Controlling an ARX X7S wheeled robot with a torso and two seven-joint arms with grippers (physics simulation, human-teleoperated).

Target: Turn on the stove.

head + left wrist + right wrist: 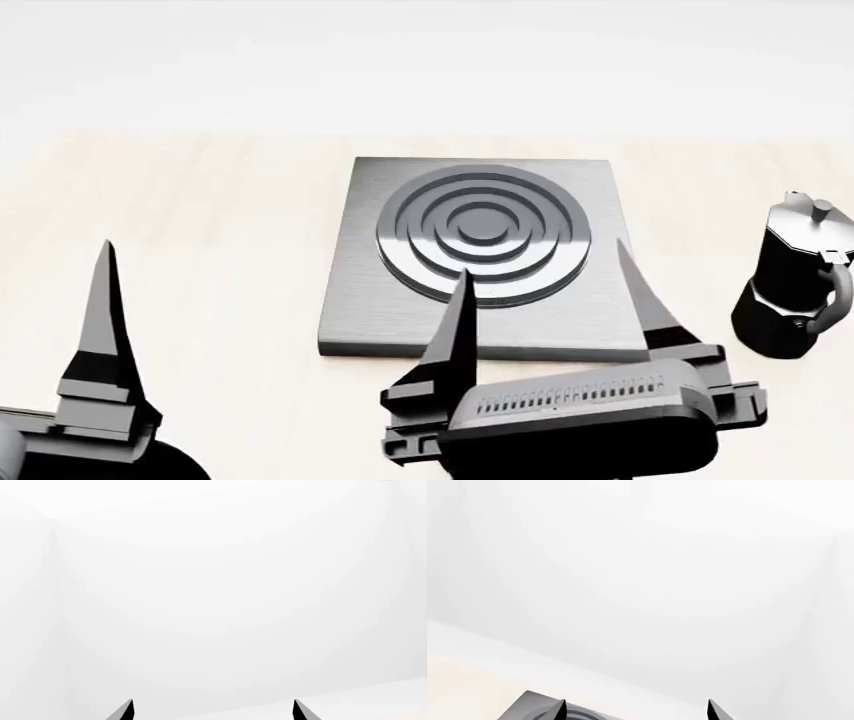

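Nearest the head camera, the right pincer [547, 290] hangs open and empty, its two fingers spread over the stove's near edge. Stove [474, 255]: a brushed grey plate with a ringed round burner [485, 233], lying flat at the middle of the pale bench [200, 200]. Its knob is not visible in any view; it may sit behind the right arm. Left pincer [107, 290]: only one finger shows from the head, but the left wrist view shows both tips apart, holding nothing, well left of the stove. Moka pot [798, 280]: upright, beside the stove's right edge. Judgement: the knob must first be found, then approached slowly from above, fingers straddling it before closing and turning, clear of the pot.
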